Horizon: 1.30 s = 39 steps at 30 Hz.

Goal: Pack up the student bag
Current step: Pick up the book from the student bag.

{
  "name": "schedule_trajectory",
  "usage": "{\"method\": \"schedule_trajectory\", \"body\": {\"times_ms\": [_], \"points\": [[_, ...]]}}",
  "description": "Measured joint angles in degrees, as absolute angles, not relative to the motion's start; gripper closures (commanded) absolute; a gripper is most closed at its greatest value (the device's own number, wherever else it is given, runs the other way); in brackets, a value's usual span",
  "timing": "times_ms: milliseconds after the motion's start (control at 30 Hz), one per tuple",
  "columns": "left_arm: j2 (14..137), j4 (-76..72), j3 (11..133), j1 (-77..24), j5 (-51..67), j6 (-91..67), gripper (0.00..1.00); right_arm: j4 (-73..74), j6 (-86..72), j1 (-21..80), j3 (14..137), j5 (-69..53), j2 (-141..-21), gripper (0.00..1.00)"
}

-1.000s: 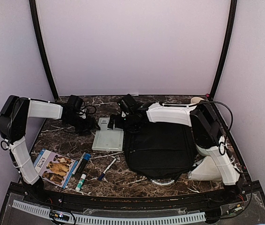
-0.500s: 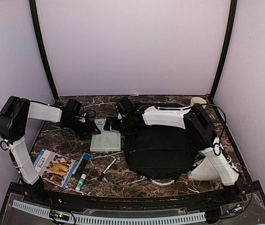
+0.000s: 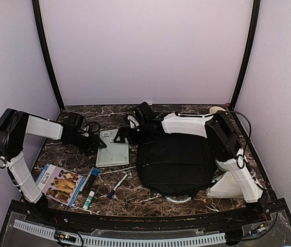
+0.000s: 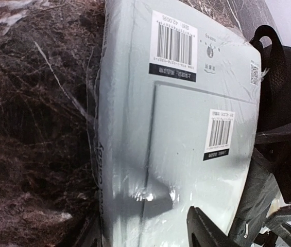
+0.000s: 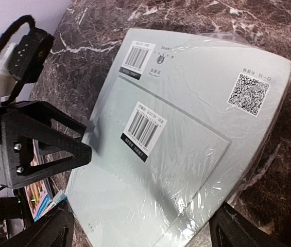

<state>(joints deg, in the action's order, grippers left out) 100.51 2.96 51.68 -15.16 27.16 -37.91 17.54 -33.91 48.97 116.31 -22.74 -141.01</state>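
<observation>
The marble table (image 3: 150, 193) is carrying the student bag (image 3: 175, 159), a grey wrapped pack (image 3: 113, 152), a dog book (image 3: 58, 184), a marker (image 3: 91, 179), a glue stick (image 3: 88, 199) and a pen (image 3: 117, 185).

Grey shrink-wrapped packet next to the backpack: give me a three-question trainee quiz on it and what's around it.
1. True or false: the grey shrink-wrapped packet already lies inside the student bag.
2. What is printed on the packet's upper face?
A) a photo of dogs
B) barcode labels and a QR code
C) nothing at all
3. Fill in: in its own wrist view, the right gripper has its fingers wide ___ above the packet.

Key: 1 false; 2 B; 3 open.
</observation>
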Motion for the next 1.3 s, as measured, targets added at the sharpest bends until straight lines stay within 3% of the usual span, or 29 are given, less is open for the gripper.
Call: {"method": "schedule_trajectory", "body": {"times_ms": [633,1000,1300], "points": [[103.59,-1.08,53.78,-24.58,27.31,-40.6,0.44,21.08,-30.37,48.64,98.08,-21.28,-122.76,0.07],[105.86,-3.95,55.02,-25.82,28.58,-41.17,0.44,12.97,-30.48,46.78,87.11,-22.52,-118.37,0.03],[106.3,-3.77,55.57,-25.85,28.71,-40.71,0.45,14.09,-28.64,46.44,87.68,-23.14,-118.41,0.02]]}}
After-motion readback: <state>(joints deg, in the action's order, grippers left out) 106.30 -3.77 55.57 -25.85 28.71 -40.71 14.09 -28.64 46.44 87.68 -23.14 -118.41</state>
